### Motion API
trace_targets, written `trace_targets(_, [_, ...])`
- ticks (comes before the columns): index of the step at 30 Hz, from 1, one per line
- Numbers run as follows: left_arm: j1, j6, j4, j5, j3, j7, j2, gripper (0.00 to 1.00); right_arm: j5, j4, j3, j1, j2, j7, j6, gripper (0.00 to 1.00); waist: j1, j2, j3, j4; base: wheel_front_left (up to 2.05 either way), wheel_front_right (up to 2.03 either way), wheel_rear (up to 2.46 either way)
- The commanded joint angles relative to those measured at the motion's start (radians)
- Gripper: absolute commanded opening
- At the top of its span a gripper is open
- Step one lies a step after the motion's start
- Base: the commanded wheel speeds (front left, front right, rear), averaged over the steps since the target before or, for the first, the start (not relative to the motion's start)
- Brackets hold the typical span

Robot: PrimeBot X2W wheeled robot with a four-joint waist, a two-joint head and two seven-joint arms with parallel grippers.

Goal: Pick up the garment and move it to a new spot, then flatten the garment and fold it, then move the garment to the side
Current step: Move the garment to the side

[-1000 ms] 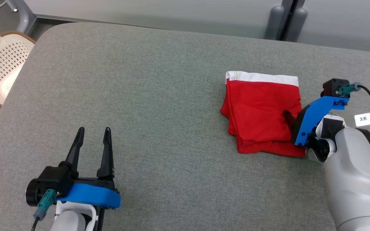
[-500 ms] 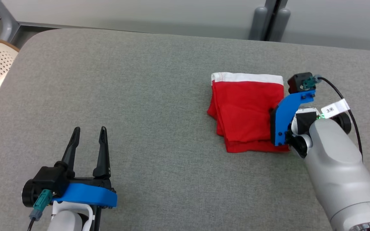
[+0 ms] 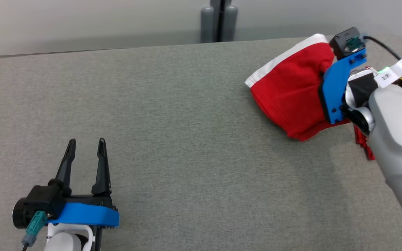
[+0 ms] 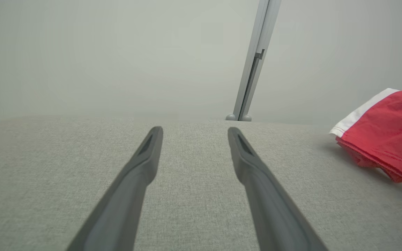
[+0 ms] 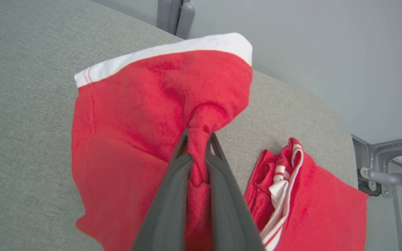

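The right gripper [image 5: 198, 146] has its fingers closed on a bunched tuck of the folded red garment [image 3: 291, 97], holding it raised over the far right of the grey table [image 3: 187, 104]. It looks set to carry it aside, near a second red garment [image 5: 319, 195]. The held garment's white waistband points up and away, its long axis sloping down toward the robot. The left gripper [image 3: 86, 141] sits low, fingers spread and empty.

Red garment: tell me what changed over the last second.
The right gripper has shut on a bunch of the red garment and raised it from the grey table, carrying it rightward; its neat fold has slumped. The head camera swung right too. The left gripper stayed open and idle over the table.
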Motion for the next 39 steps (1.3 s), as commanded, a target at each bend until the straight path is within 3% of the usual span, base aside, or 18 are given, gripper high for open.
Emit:
trace_targets(1, [-0.020, -0.004, -0.005, 0.008, -0.002, -0.004, 0.005, 1.00, 0.018, -0.025, 0.014, -0.006, -0.028, 0.008, 0.000, 0.00, 0.0000, -0.0001, 0.027, -0.059, 0.00, 0.00, 0.00])
trace_targets(8, [-0.073, -0.010, -0.011, 0.017, -0.022, 0.000, 0.024, 1.00, 0.069, -0.135, 0.088, 0.020, -0.188, 0.002, 0.000, 0.00, 0.0000, -0.0001, 0.093, -0.133, 0.00, 0.00, 0.00])
trace_targets(17, [-0.126, -0.013, -0.051, 0.024, -0.032, 0.030, 0.065, 1.00, 0.032, -0.176, 0.139, -0.002, -0.364, -0.057, 0.000, 0.00, 0.0000, -0.0001, 0.181, -0.169, 0.00, 0.00, 0.00])
trace_targets(25, [-0.150, -0.014, -0.088, 0.025, -0.040, 0.051, 0.084, 1.00, -0.054, -0.115, 0.078, 0.015, -0.404, -0.156, 0.000, 0.00, 0.0000, -0.0001, 0.234, -0.163, 0.00, 0.00, 0.00])
trace_targets(30, [-0.159, -0.010, -0.099, 0.028, -0.044, 0.062, 0.093, 1.00, -0.136, -0.051, -0.030, 0.028, -0.347, -0.227, 0.000, 0.00, 0.0000, -0.0001, 0.246, -0.162, 0.00, 0.00, 0.00])
trace_targets(32, [-0.161, -0.010, -0.098, 0.026, -0.046, 0.063, 0.094, 1.00, -0.178, -0.024, -0.084, 0.042, -0.323, -0.244, 0.000, 0.45, 0.0000, -0.0001, 0.244, -0.160, 0.00, 0.00, 0.00])
trace_targets(33, [-0.162, -0.010, -0.098, 0.026, -0.048, 0.063, 0.094, 1.00, -0.200, -0.013, -0.113, 0.045, -0.313, -0.252, 0.000, 1.00, 0.0000, -0.0001, 0.242, -0.158, 0.00, 0.00, 0.00])
trace_targets(39, [-0.149, -0.007, -0.090, 0.023, -0.056, 0.064, 0.097, 1.00, -0.300, 0.039, -0.301, 0.089, -0.232, -0.264, 0.000, 1.00, 0.0000, -0.0001, 0.218, -0.147, 0.00, 0.00, 0.00])
